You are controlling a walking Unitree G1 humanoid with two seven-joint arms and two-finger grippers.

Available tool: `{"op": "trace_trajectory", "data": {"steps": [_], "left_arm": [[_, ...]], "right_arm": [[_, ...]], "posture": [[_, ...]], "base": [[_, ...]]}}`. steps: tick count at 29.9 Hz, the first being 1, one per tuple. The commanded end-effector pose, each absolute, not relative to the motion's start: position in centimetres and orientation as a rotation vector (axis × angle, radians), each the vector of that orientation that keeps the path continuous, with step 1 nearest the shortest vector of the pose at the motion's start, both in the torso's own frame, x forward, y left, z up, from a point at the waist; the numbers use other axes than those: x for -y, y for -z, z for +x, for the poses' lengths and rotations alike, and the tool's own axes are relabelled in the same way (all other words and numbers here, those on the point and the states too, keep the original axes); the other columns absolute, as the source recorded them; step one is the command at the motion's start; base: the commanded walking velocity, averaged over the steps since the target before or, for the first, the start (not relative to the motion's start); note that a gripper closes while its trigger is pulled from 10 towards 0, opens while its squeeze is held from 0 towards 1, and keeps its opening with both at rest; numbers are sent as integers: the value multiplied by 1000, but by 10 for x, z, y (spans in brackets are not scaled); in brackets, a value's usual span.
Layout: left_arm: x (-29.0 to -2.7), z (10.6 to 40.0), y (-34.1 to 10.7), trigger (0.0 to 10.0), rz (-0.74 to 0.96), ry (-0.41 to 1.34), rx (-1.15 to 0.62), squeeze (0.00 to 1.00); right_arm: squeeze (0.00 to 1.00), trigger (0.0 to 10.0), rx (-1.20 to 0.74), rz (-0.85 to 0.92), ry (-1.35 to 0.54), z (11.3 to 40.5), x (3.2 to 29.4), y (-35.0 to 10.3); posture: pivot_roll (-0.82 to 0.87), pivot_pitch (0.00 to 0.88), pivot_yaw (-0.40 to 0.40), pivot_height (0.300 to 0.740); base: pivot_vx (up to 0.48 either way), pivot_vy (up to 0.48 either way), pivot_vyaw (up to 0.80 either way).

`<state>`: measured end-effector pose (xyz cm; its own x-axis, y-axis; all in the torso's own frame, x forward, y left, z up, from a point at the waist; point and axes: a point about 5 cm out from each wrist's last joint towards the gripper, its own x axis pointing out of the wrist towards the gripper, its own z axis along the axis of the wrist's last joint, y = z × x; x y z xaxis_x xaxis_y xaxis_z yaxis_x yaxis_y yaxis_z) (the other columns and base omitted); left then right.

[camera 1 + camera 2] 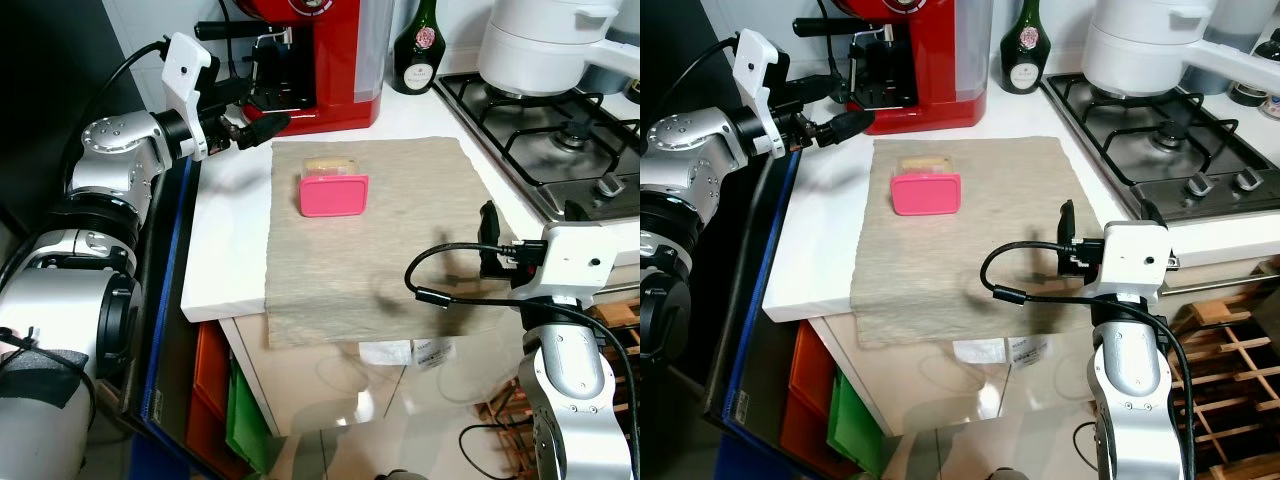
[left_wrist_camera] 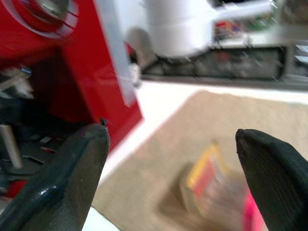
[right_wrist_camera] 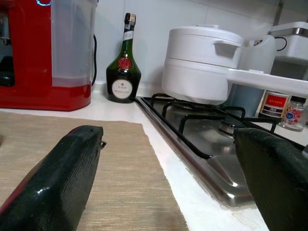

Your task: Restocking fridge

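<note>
**Pink-lid box waiting on the mat, both claws empty**

Pink-lidded container (image 1: 333, 190) sits on the tan cloth mat (image 1: 400, 270), far-left part of it, just in front of the red coffee machine (image 1: 310, 60). Looks like a small stiff plastic tub w/ pale food inside, so prob. light, rigid, not fragile. Lid and walls likely smooth, so may slip under thin black fingers. Best hold, imo: across the two short sides, low on the body, not by the lid edge, which could pop. Contents blurry in left wrist view, can't say what they are.

Left gripper (image 1: 252, 128): arm raised from the counter's left side, forearm roughly level, fingers pointing across toward the machine base, above the mat's far-left corner, near the box but not touching. Fingers spread wide, nothing between.

Right gripper (image 1: 1068, 225): arm comes up from below the counter front, wrist at the mat's near-right edge, beside the gas hob (image 1: 540, 130). Fingers spread too, empty, well apart from the box.
</note>
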<state>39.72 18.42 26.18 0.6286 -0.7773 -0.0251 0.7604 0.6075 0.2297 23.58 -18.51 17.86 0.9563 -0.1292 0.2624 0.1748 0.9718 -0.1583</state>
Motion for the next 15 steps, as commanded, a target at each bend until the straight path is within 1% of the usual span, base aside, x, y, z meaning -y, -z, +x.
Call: {"op": "trace_trajectory", "data": {"steps": [1,3,7,12,15], "left_arm": [[-183,396,-264,10000,283,933,64,1000],[-177,393,-253,10000,346,1015,15,1000],[-169,389,-236,10000,425,1101,-55,1000],[-169,389,-228,10000,478,1087,-71,1000],[-169,388,-224,10000,474,1089,-83,1000]], "right_arm": [[0,10000,262,-182,173,233,186,-182],[0,10000,254,-181,175,232,186,-181],[0,10000,248,-178,172,232,184,-181],[0,10000,244,-181,166,229,183,-182],[0,10000,242,-187,165,228,183,-183]], "posture": [[-262,0,104,740],[-258,5,106,740],[-259,15,106,740],[-281,36,106,740],[-292,44,101,740]], "base": [[0,0,0],[0,0,0],[0,0,0],[0,0,0],[0,0,0]]}}
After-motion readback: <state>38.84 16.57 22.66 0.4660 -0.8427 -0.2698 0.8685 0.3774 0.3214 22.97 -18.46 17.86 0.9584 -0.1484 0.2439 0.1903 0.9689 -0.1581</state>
